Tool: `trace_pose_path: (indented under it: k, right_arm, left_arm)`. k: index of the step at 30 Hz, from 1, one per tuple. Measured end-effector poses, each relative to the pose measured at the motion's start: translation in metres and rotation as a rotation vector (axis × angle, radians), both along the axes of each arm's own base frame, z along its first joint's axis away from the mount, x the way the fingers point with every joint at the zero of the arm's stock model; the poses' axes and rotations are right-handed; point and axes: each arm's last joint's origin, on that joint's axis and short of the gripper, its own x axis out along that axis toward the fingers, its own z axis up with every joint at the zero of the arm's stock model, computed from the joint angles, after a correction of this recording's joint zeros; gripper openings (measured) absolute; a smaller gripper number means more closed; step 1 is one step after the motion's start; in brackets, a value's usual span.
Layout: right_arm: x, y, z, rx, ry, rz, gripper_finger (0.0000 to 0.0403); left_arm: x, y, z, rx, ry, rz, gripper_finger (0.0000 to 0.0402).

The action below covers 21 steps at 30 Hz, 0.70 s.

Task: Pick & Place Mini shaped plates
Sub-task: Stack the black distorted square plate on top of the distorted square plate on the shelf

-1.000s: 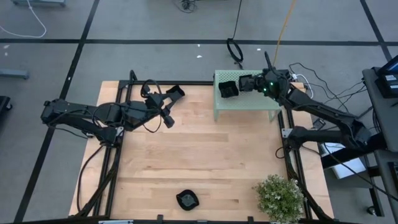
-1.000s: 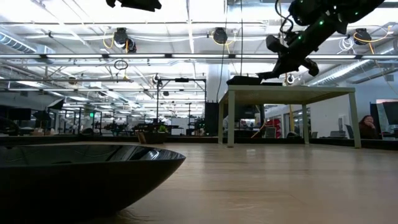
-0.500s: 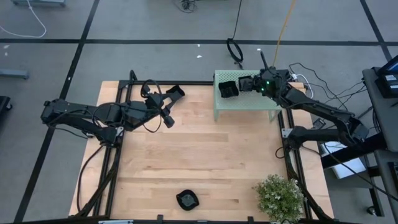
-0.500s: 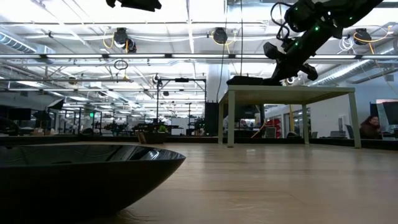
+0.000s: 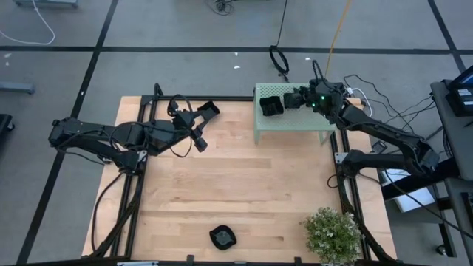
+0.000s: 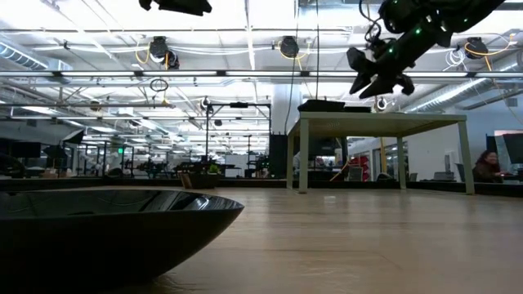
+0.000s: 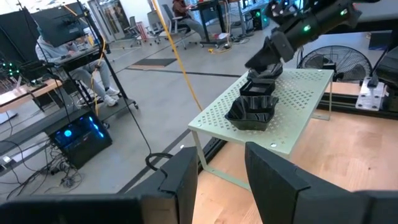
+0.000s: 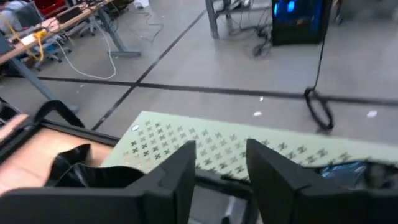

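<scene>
Mini shaped plates [image 5: 271, 106], glossy black, sit in a row on the pale green perforated stand [image 5: 303, 122]; the left wrist view shows them as a row [image 7: 252, 112] on the stand top. One more black plate [image 5: 222, 236] rests on the table near the front edge and looms large in the low view [image 6: 106, 229]. My right gripper [image 5: 294, 98] hovers open just above the stand, right of the row, clear of it in the low view [image 6: 374, 82]. My left gripper [image 5: 201, 127] hangs open over the far left of the table, with nothing between its fingers [image 7: 221, 174].
A small green bushy plant [image 5: 332, 233] stands at the table's front right corner. The stand [image 6: 380, 122] is on legs at the far right edge. Bare wood [image 5: 236, 185] stretches between the stand and the near plate. People sit in the room beyond the table.
My right gripper has opened just above the stand beside the row of plates. The plates stay on the stand. My left arm has kept still.
</scene>
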Motion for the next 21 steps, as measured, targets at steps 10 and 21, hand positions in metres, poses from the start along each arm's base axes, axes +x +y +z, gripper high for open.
trace_pose_path:
  k: [10,21]
  right_arm:
    - [-0.016,0.011,0.025,-0.231,0.116,0.0,0.0164]
    - [-0.019,0.014,0.05,-0.437,0.035,-0.005,0.0164]
  left_arm:
    - [0.004,0.013,-0.016,-0.242,-0.046,0.044,0.0136]
    - [0.046,0.069,-0.087,-0.515,0.203,0.079,0.0136]
